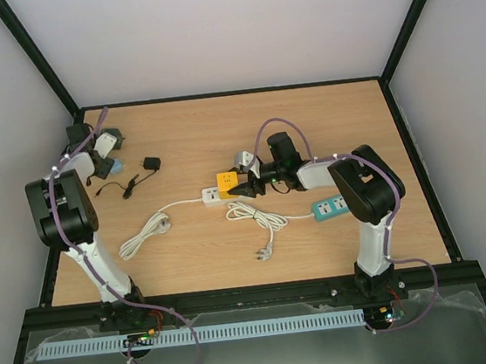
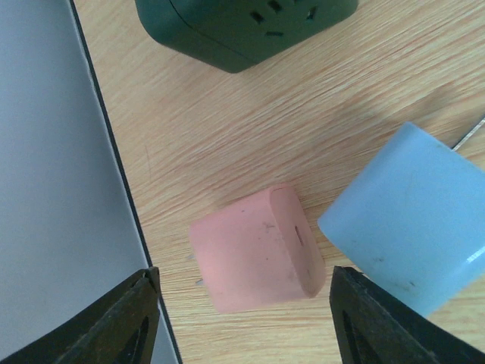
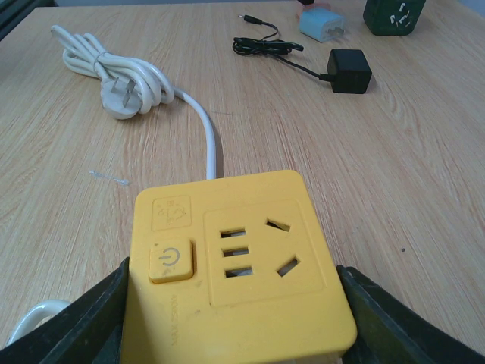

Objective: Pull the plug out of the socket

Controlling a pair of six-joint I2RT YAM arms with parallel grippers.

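Two pincers share one tabletop [image 1: 220,132]. Near its centre the right pincer [image 3: 231,322] clamps the yellow socket block [image 3: 242,258] on both flanks, apparently to anchor it against a pull. The block's upper face shows only vacant slots. At ten o'clock, by the tabletop's edge, the left pincer [image 2: 244,311] stands wide astride the pink plug [image 2: 254,250]. The plug lies free on the wood, judged already parted from the socket. A blue adapter [image 2: 413,220] lies just beside at its three o'clock.
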